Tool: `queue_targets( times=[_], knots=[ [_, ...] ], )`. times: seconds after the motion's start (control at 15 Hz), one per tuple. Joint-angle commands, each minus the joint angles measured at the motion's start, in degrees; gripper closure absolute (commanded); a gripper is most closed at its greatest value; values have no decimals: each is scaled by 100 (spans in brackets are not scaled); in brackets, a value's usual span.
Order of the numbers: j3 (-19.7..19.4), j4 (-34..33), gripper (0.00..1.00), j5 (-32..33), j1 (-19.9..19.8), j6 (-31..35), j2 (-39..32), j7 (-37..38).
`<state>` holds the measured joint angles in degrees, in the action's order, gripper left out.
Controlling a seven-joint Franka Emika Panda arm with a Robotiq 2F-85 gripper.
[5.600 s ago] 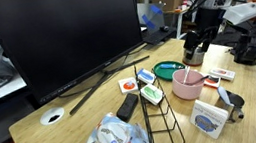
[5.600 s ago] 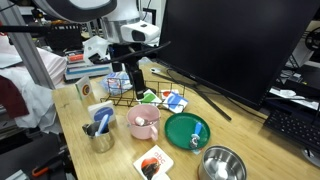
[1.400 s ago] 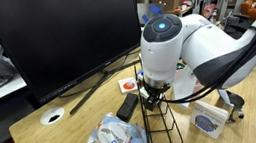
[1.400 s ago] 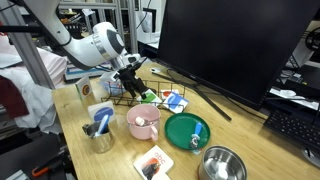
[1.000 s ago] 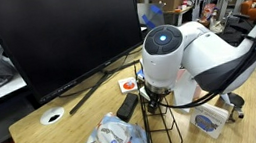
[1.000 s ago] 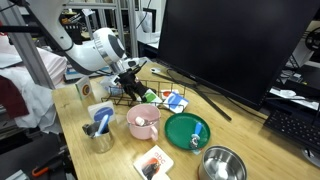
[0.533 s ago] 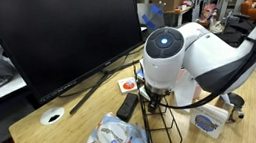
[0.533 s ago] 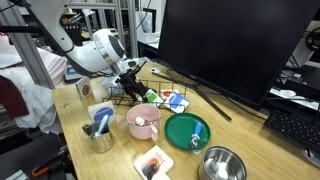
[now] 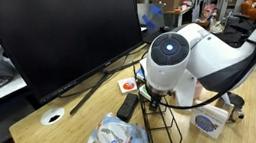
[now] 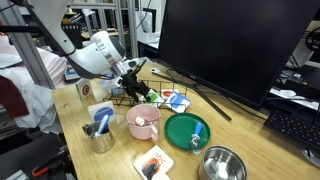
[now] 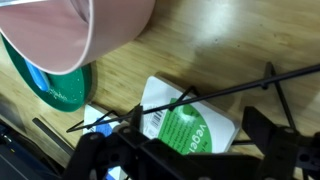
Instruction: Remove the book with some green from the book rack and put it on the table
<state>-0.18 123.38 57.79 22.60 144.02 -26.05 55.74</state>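
wrist view: pincer spread wide around the green-and-white book

the pincer's two dark fingers stand far apart at the bottom of the wrist view, one on each side of the book. whether either finger touches the book, i cannot tell. its white cover carries a round green patch, and it sits among the thin black wires of the rack, which cross in front of it. behind it is the light wood table, with a pink bowl at the upper left and a green plate just under the bowl's rim.

in an exterior view the white arm leans low over the rack and hides the pincer. in an exterior view the arm reaches down near the pink bowl, and the green plate and a metal bowl lie farther along the table.
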Motion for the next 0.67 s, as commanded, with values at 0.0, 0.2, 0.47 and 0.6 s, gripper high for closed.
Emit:
queue_targets(
  times=[0.0,0.2,0.47,0.6],
  knots=[
    [102,67,0,396,-155,54,48,210],
    [133,81,0,542,-223,53,42,296],
    [149,64,0,708,-322,75,20,344],
    [170,58,0,697,-381,117,8,315]
  ],
)
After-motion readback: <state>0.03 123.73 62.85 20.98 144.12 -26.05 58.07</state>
